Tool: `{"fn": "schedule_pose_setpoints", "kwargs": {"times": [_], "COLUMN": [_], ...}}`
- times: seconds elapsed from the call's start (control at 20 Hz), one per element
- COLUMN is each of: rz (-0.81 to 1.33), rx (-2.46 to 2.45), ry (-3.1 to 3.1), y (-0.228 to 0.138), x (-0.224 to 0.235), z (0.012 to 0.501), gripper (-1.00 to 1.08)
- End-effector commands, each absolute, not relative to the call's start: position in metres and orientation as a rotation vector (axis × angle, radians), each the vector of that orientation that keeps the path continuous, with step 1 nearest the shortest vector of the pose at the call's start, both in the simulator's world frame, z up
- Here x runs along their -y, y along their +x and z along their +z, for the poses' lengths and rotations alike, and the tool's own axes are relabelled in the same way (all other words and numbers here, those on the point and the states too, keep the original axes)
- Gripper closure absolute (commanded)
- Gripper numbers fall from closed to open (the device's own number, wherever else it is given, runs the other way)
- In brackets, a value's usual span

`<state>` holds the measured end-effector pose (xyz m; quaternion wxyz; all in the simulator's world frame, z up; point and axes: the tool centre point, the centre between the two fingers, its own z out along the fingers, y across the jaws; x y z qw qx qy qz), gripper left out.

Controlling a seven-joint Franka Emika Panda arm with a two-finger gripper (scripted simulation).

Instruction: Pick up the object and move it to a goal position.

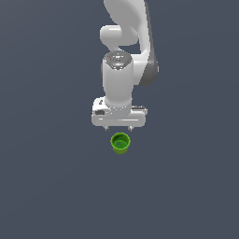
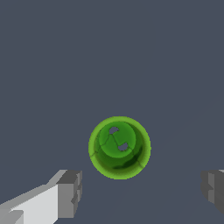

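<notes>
The object is a small bright green round cup (image 1: 120,143) standing upright on the dark grey floor, its darker inside facing up. In the wrist view the cup (image 2: 119,147) shows from above, with two small grey marks on its bottom. My white gripper (image 1: 119,127) hangs just above and behind the cup in the exterior view, pointing down. It is open: the two grey fingertips (image 2: 70,193) stand wide apart, farther apart than the cup is wide. The gripper (image 2: 141,190) holds nothing, and the cup lies a little off the line between the fingertips.
The white arm (image 1: 123,56) rises behind the gripper toward the top of the exterior view. Plain dark grey floor (image 1: 46,186) surrounds the cup on all sides. No goal marker shows.
</notes>
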<state>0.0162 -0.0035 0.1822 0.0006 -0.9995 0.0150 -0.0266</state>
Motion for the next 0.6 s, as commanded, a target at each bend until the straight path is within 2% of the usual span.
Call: {"fn": "schedule_pose_setpoints", "kwargs": {"times": [0.0,0.55], "rz": [-0.084,-0.092], "rx": [-0.047,-0.034], "ry": [-3.139,-3.125], "y": [0.0162,0.0182], "x": [0.0035,-0.0036], "z": [0.1822,0.1852], "gripper": [-0.2,-0.2]}}
